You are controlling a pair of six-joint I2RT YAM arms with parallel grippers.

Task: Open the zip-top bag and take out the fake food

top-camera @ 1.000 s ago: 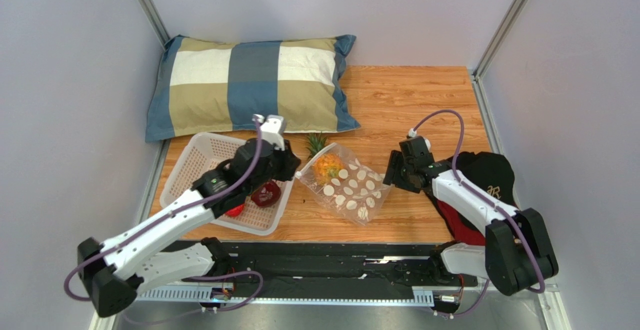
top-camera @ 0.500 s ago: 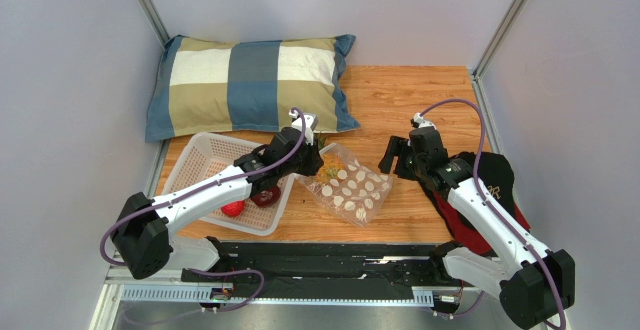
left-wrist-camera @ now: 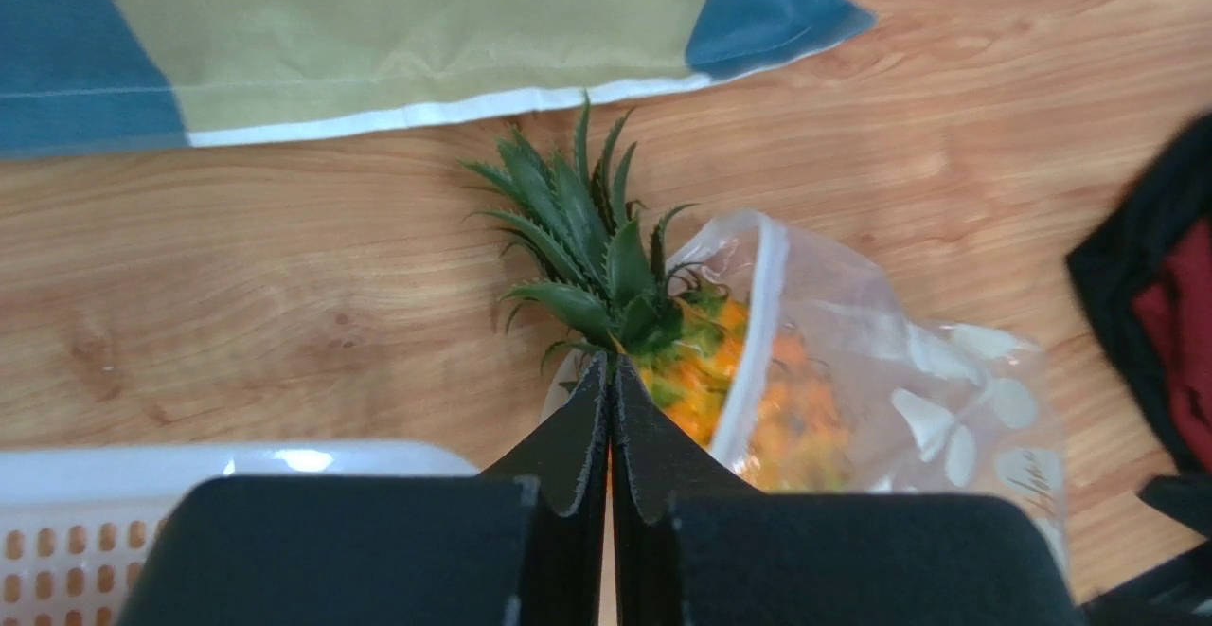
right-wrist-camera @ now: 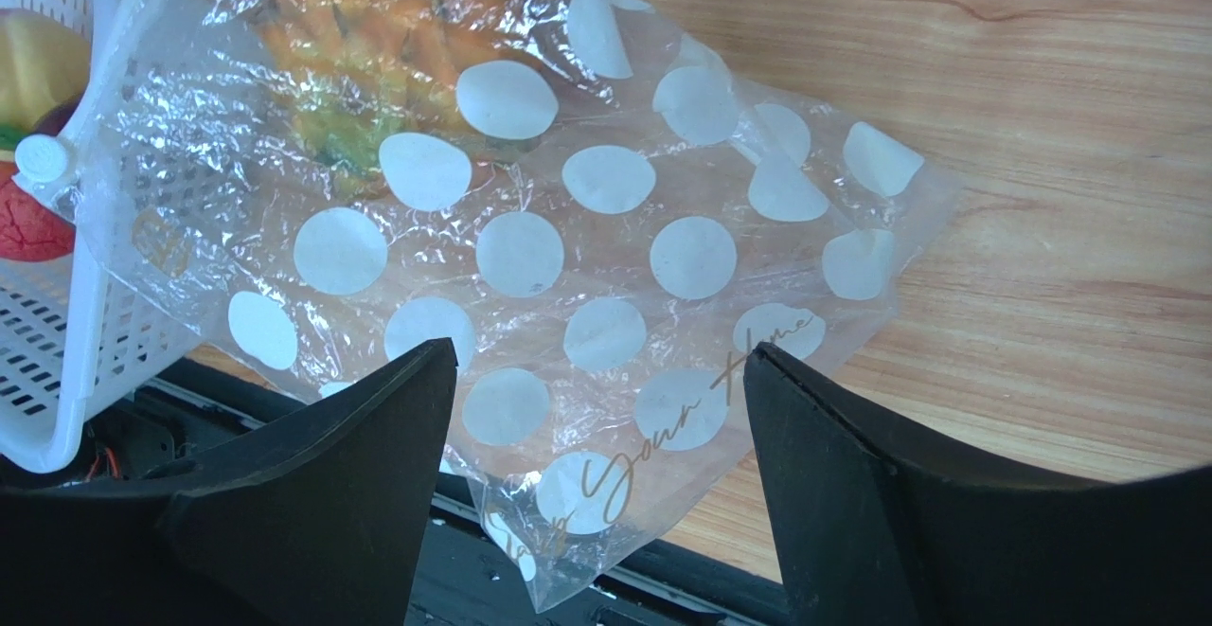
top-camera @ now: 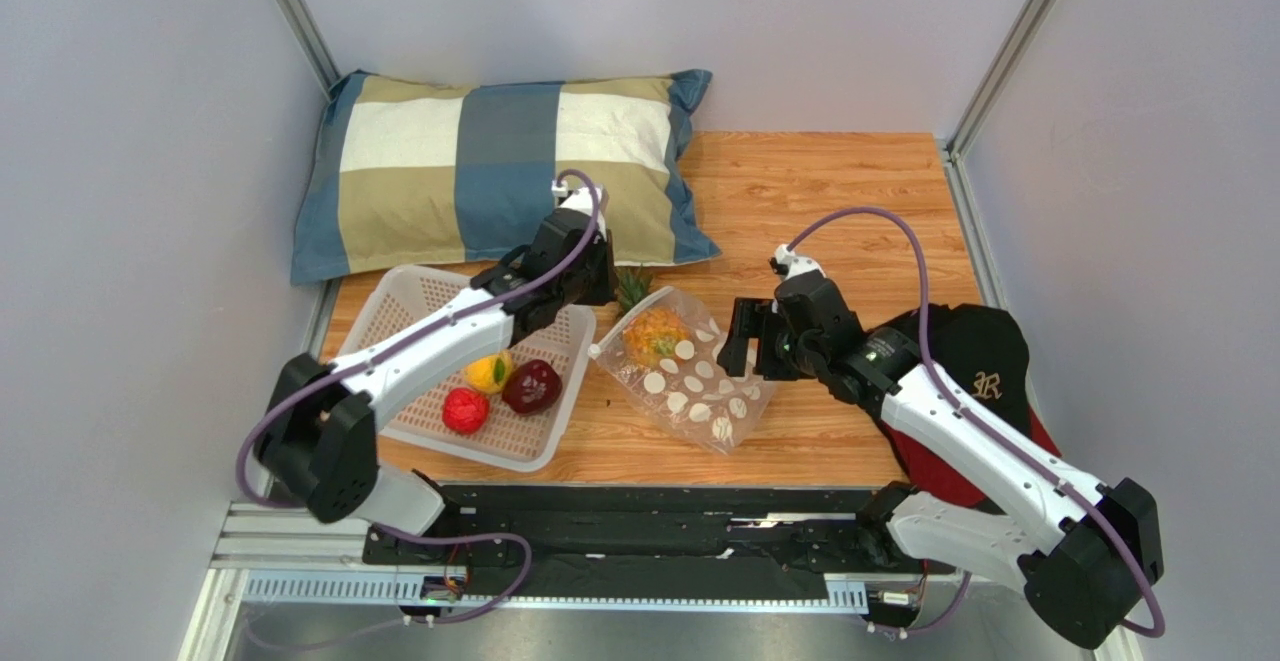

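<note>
Right gripper (right-wrist-camera: 598, 371) jaws wide apart above zip-top bag (right-wrist-camera: 541, 250); bag flat on wooden table (right-wrist-camera: 1024, 115), orange fake food (right-wrist-camera: 377, 37) inside; white basket (right-wrist-camera: 78, 314) at left.

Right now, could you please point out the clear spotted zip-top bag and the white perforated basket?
Clear spotted zip-top bag (right-wrist-camera: 569, 250), right wrist view, middle panel.
White perforated basket (top-camera: 403, 304), top external view, far mesh.

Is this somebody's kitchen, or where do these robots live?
Probably no kitchen, more a robot practice booth. A left arm and a right arm stand at a wooden table, plain grey walls close it in, and the things look like props: a pillow, a white basket with toy fruit.
</note>
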